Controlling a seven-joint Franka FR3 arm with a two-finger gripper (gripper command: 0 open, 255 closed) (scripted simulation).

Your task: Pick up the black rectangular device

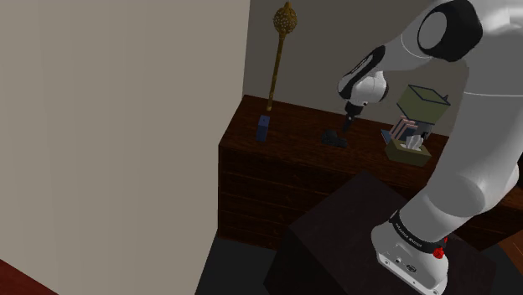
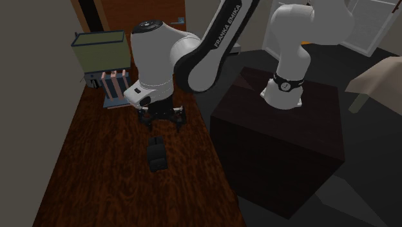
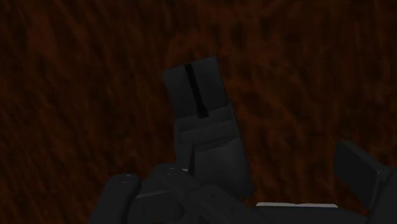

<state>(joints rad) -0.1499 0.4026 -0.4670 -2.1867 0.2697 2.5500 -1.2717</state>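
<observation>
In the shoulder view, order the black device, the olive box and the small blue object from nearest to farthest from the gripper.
1. black device, just under the gripper.
2. olive box, toward the view's right.
3. small blue object, toward the view's left.

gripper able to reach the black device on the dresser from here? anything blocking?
Probably yes. The gripper hangs close over the black device, open, with the device lying flat on the wooden top just ahead. The green box stands well to one side.
</observation>
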